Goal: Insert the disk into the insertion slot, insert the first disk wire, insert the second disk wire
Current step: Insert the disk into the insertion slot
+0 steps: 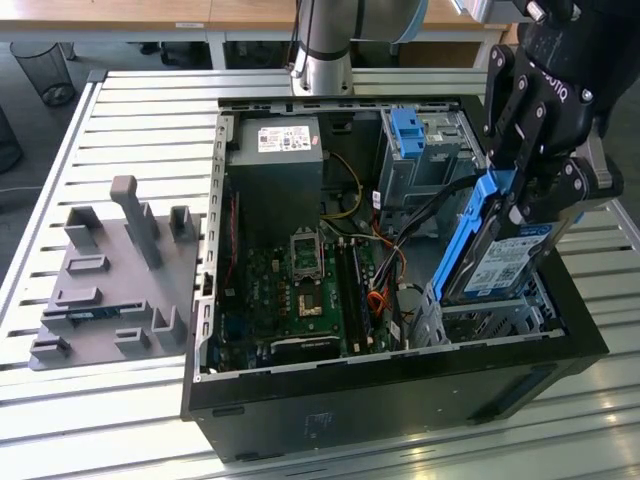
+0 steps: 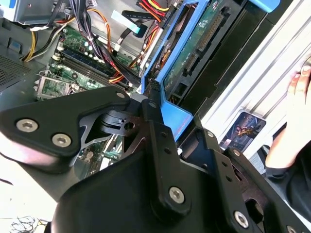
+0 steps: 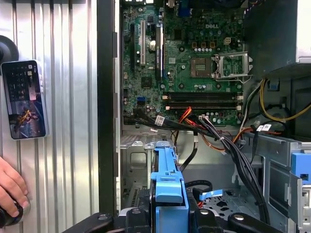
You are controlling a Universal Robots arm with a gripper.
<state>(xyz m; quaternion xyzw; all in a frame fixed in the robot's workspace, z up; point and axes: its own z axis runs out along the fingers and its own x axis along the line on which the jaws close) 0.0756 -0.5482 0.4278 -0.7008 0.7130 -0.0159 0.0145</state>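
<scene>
My black gripper [image 1: 515, 200] is shut on the disk [image 1: 510, 262], a flat drive with a white-and-blue label in a bright blue caddy. The disk hangs tilted, its lower end just above the insertion slot [image 1: 490, 320], a low silver perforated cage at the front corner of the open computer case, on the exterior view's right. In the second wrist view the fingers [image 2: 155, 131] clamp the blue caddy [image 2: 172, 114]. The first wrist view has the caddy [image 3: 167, 189] over the silver cage [image 3: 138, 160]. Black cables [image 3: 228, 150] run beside the cage; which are the disk wires I cannot tell.
A taller grey cage with a blue-fronted caddy [image 1: 410, 140] stands behind the slot. The motherboard [image 1: 310, 280] and power supply [image 1: 285, 140] fill the case. A grey fixture plate [image 1: 110, 280] lies on the slatted table. A phone [image 3: 23, 99] and a person's hand [image 3: 9, 187] rest beside the case.
</scene>
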